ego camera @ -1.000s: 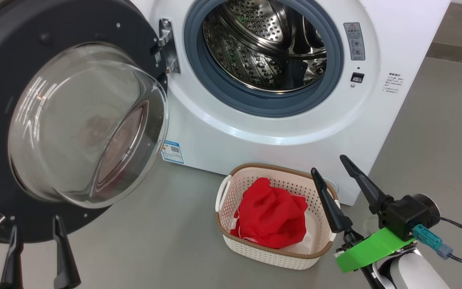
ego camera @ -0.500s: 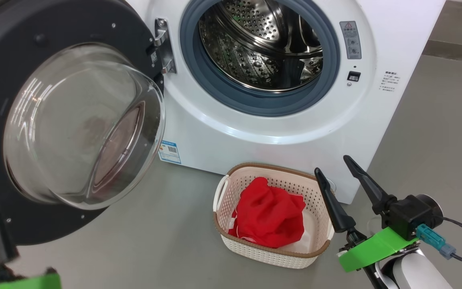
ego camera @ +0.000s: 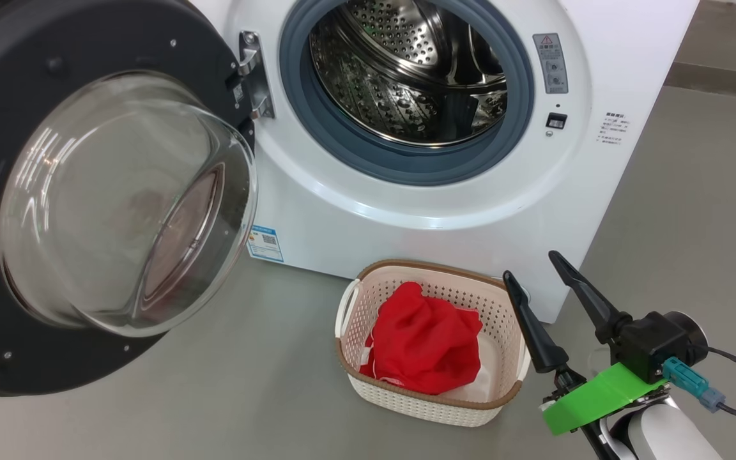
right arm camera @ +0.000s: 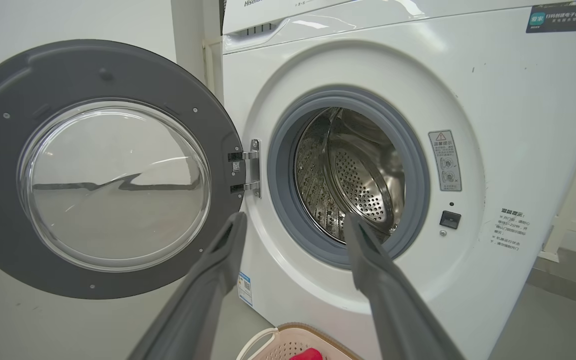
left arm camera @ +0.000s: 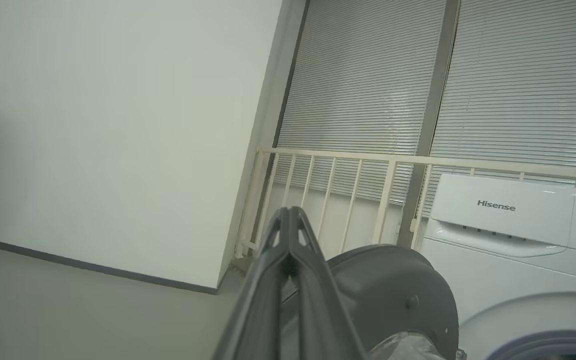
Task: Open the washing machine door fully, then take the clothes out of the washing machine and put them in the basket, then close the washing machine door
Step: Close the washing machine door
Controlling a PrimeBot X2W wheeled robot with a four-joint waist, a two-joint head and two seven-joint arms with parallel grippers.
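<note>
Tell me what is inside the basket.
The basket holds crumpled red clothes, with white parts showing at the left. Anything beneath the heap, and most of the basket floor, is covered.

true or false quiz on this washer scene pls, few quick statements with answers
1. The washing machine door stands open. True.
2. The clothes lie in the drum. False: they lie in the basket; the drum looks empty.
3. The right gripper is open, holding nothing. True.
4. The left gripper is wide open. False: its fingers are shut together.
5. The basket sits on top of the washing machine. False: it stands on the floor before it.
</note>
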